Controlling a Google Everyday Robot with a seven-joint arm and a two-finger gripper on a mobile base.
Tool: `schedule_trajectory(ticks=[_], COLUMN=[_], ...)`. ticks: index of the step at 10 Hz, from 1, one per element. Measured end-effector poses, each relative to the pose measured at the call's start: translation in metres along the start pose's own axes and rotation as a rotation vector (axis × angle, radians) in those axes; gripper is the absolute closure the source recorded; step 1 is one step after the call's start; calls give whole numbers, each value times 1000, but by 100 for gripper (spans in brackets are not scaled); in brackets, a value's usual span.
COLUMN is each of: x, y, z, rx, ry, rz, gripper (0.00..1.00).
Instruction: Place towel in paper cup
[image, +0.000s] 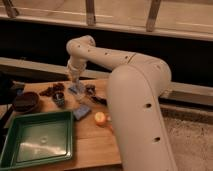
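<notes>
A small blue-grey folded towel (82, 111) lies on the wooden table (90, 145), just right of the green tray's far corner. A small dark cup-like object (60, 98) stands to its left; I cannot tell whether it is the paper cup. My gripper (76, 76) hangs from the white arm (125, 70) over the back of the table. It is just behind the towel and to the right of the cup-like object.
A green tray (37, 142) fills the front left of the table. A dark bowl (26, 101) sits at the far left. Dark bits (52, 90) lie at the back. An orange fruit (100, 118) sits right of the towel. My arm's large body blocks the right side.
</notes>
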Motion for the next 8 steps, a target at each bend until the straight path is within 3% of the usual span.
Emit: schedule_trajectory(ticks=[3, 8], x=[4, 19], y=[-12, -11], z=[11, 27], rx=[14, 3], ry=[33, 79], rz=[30, 45], gripper=[34, 30])
